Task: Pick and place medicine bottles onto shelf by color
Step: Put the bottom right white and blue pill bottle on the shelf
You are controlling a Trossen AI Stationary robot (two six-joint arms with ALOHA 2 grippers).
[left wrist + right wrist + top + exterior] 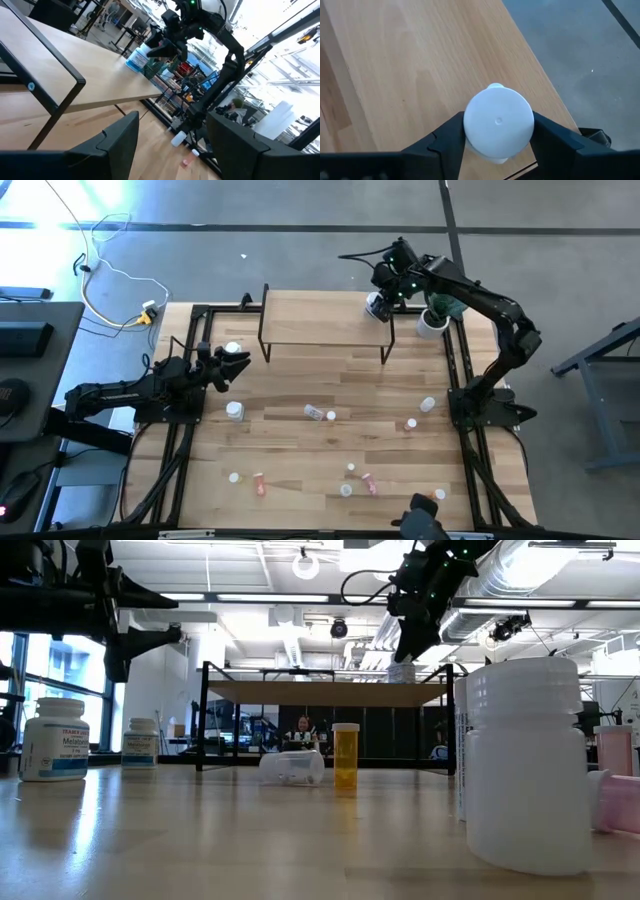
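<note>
The light-wood shelf (325, 315) stands at the table's far middle. My right gripper (378, 305) is above the shelf's right end, shut on a white bottle with a blue label (136, 59), whose white cap (498, 122) shows in the right wrist view. My left gripper (235, 365) is open and empty at the table's left, between two larger white bottles that stand upright (233, 348) (234, 410). Small white, pink and orange bottles (369, 483) lie scattered over the near half of the table. My right gripper pinches the white bottle between its two fingers (451, 137), one on each side just under the cap (470, 135). The fingers come from above, pointing down. The bottle is upright at the shelf top's far right corner (400, 672); whether its base rests on the shelf, I cannot tell.
A white plant pot (432, 323) stands right of the shelf, close to my right arm. A white bottle (313, 412) lies on its side mid-table. An orange bottle (345, 755) stands upright. Black frame rails (185, 430) run along both table sides.
</note>
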